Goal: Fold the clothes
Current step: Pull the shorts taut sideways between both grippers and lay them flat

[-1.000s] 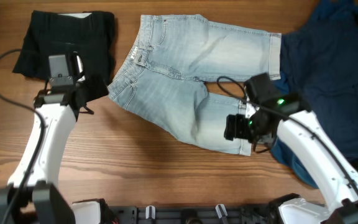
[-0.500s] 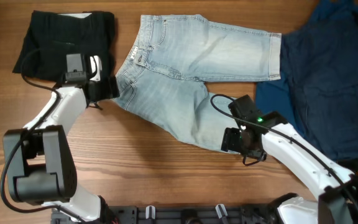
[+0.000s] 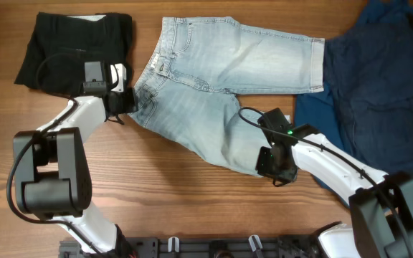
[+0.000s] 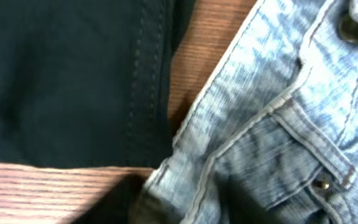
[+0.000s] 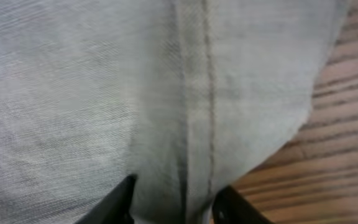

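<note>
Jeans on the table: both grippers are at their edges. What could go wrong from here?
1. The left gripper sits at the waistband corner of the jeans, right beside the black garment; a pinch there might catch black cloth too.
2. The right gripper straddles only the leg hem; so shallow a bite may slip once lifted, spoiling the fold.

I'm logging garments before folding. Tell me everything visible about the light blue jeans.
The light blue jeans look like faded denim, with waistband patch, rivets and stitched pockets. They lie unfolded on the table, legs splayed apart. The left claw sits at the waistband corner; the right claw straddles the lower leg's hem.
</note>
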### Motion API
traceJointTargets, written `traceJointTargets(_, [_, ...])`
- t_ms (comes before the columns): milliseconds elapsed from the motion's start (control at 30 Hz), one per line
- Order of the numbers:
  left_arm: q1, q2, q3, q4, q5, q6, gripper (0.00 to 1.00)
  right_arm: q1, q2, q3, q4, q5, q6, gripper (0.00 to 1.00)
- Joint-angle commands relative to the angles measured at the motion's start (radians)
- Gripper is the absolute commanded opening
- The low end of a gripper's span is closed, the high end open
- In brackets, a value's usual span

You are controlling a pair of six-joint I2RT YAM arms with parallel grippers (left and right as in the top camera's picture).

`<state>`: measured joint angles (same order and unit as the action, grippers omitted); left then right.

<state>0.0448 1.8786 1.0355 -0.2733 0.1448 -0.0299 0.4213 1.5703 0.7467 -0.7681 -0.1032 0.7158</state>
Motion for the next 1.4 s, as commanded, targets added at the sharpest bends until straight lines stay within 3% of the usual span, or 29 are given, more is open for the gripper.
traceJointTargets(0, [-0.01, 0.039, -0.009, -0.037, 0.023, -0.001, 0.11, 0.0, 0.077, -0.022, 0.039, 0.048, 0.021, 0.11])
traceJointTargets(33, [-0.01, 0.039, -0.009, -0.043, 0.023, -0.002, 0.04, 0.0, 0.079, -0.022, 0.043, 0.055, 0.026, 0.04])
traceJointTargets(200, [-0.007, -0.023, -0.008, -0.069, 0.022, -0.088, 0.04, -0.038, 0.073, -0.008, 0.015, 0.049, 0.026, 0.04])
traceJointTargets(500, [-0.007, -0.555, -0.007, -0.305, -0.257, -0.245, 0.04, -0.167, -0.16, 0.254, -0.396, 0.021, -0.19, 0.05])
traceJointTargets(733, [-0.008, -0.721, -0.007, -0.461, -0.274, -0.248, 0.04, -0.232, -0.302, 0.297, -0.507, 0.028, -0.237, 0.06])
traceJointTargets(900, [-0.008, -0.683, -0.008, -0.412, -0.274, -0.248, 0.04, -0.232, -0.274, 0.295, -0.183, 0.142, -0.254, 0.04])
traceJointTargets(1100, [-0.008, -0.552, -0.008, -0.188, -0.274, -0.271, 0.04, -0.232, -0.096, 0.295, 0.32, 0.331, -0.357, 0.04])
traceJointTargets(1233, [-0.009, -0.439, -0.008, -0.013, -0.266, -0.271, 0.04, -0.232, 0.045, 0.295, 0.496, 0.348, -0.368, 0.04])
traceJointTargets(1367, [-0.01, -0.337, -0.008, 0.117, -0.24, -0.271, 0.04, -0.243, 0.132, 0.295, 0.502, 0.351, -0.294, 0.04])
